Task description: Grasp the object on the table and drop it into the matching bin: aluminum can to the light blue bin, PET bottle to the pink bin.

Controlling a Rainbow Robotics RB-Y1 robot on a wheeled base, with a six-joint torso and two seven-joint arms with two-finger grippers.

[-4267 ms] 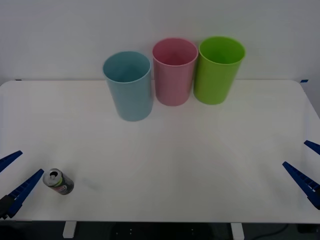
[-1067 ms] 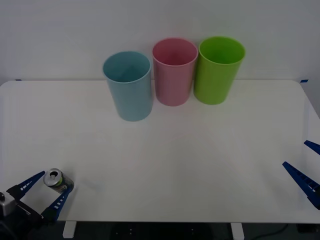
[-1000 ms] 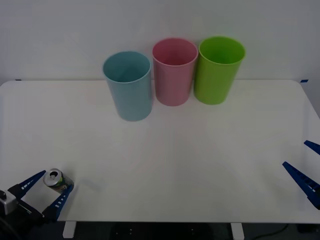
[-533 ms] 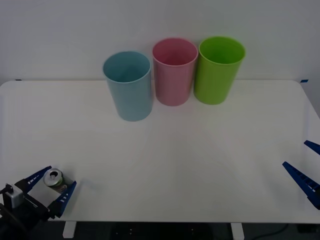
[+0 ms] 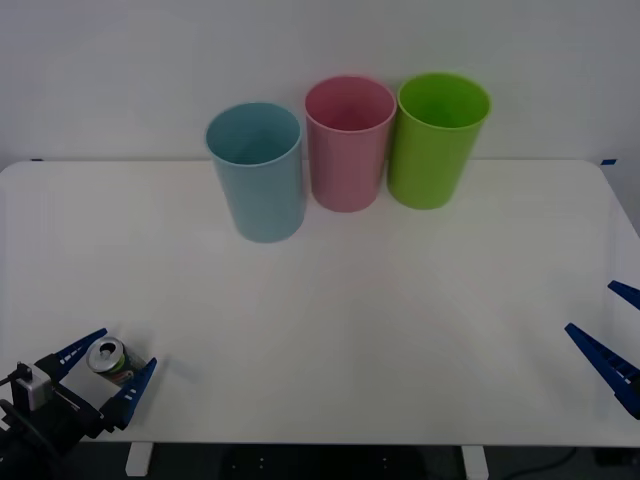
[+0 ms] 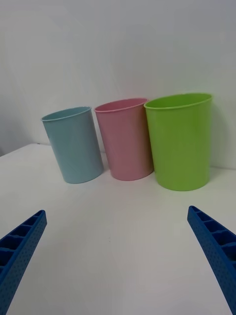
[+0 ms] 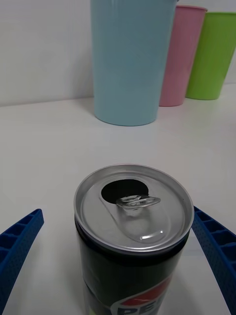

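A small dark aluminum can (image 5: 111, 361) with a silver top stands upright near the front left corner of the white table (image 5: 330, 300). My left gripper (image 5: 107, 369) is open, one blue finger on each side of the can, not touching it. In the left wrist view the can (image 7: 132, 236) is close between the fingers. The light blue bin (image 5: 256, 171) stands at the back, the pink bin (image 5: 348, 142) just to its right. My right gripper (image 5: 612, 340) waits open at the table's front right edge.
A lime green bin (image 5: 435, 138) stands to the right of the pink one. In the right wrist view the three bins stand in a row: light blue (image 6: 73, 145), pink (image 6: 125, 139), green (image 6: 182, 140). The table's front edge runs just in front of the can.
My left gripper has swung in from the left and now has its open fingers on either side of the can. The can and the right arm have not moved.
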